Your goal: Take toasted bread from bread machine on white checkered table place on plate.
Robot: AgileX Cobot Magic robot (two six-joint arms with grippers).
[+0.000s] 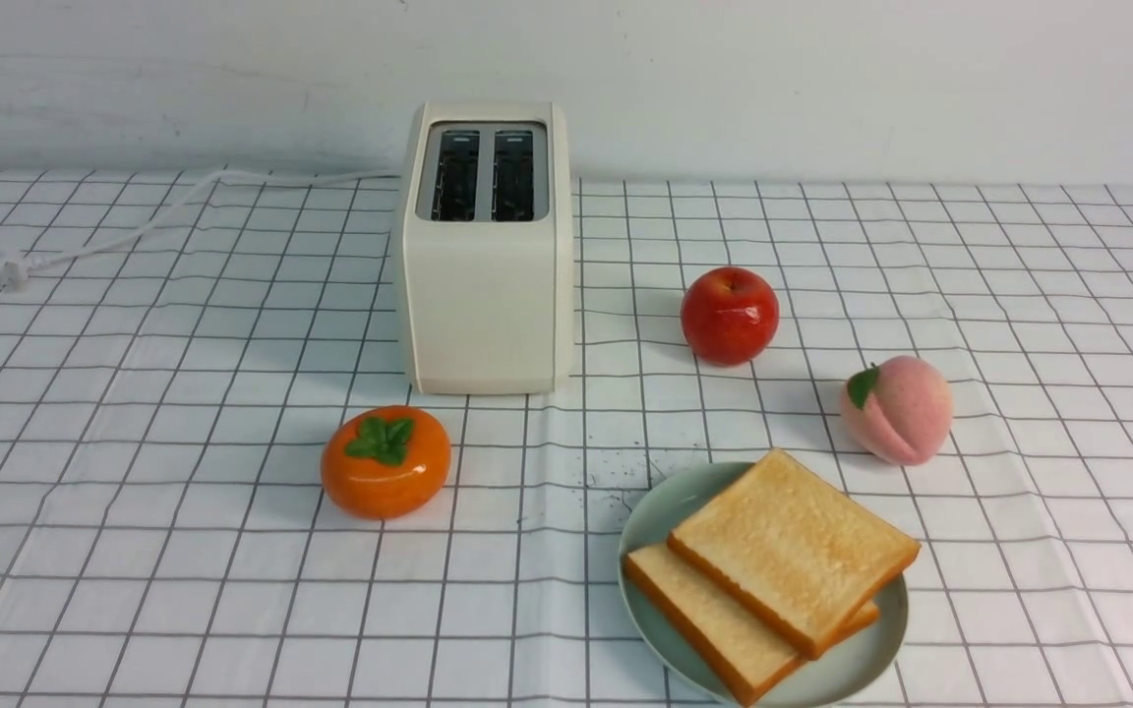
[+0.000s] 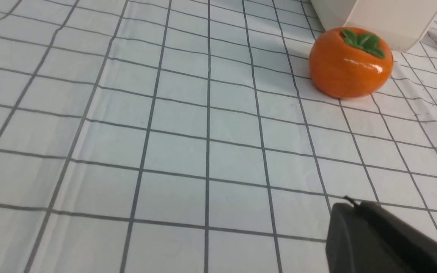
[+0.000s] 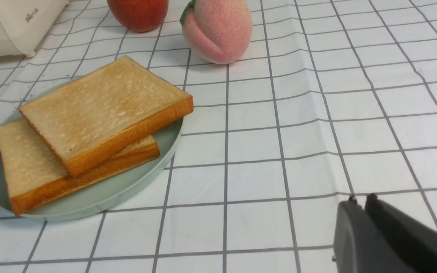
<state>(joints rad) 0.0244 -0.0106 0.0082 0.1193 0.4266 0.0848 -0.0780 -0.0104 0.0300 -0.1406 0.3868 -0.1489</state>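
Note:
Two slices of toasted bread lie stacked on the plate (image 1: 653,513) at the front right of the white checkered table (image 1: 134,442). The upper slice (image 1: 793,546) rests askew on the lower one (image 1: 714,621). The bread machine (image 1: 486,295) stands at the back centre, and both its dark slots look empty. Neither arm shows in the front view. My left gripper (image 2: 351,204) is shut and empty above bare cloth. My right gripper (image 3: 360,199) is to the side of the plate (image 3: 101,193) and the toasted bread (image 3: 104,110), well apart from them. Its fingers are together but for a hairline slit at the tips, holding nothing.
An orange persimmon (image 1: 386,462) sits in front of the bread machine. A red apple (image 1: 729,315) and a pink peach (image 1: 896,410) lie to its right, behind the plate. The white cord (image 1: 134,231) runs off to the back left. Dark crumbs (image 1: 626,472) speckle the cloth.

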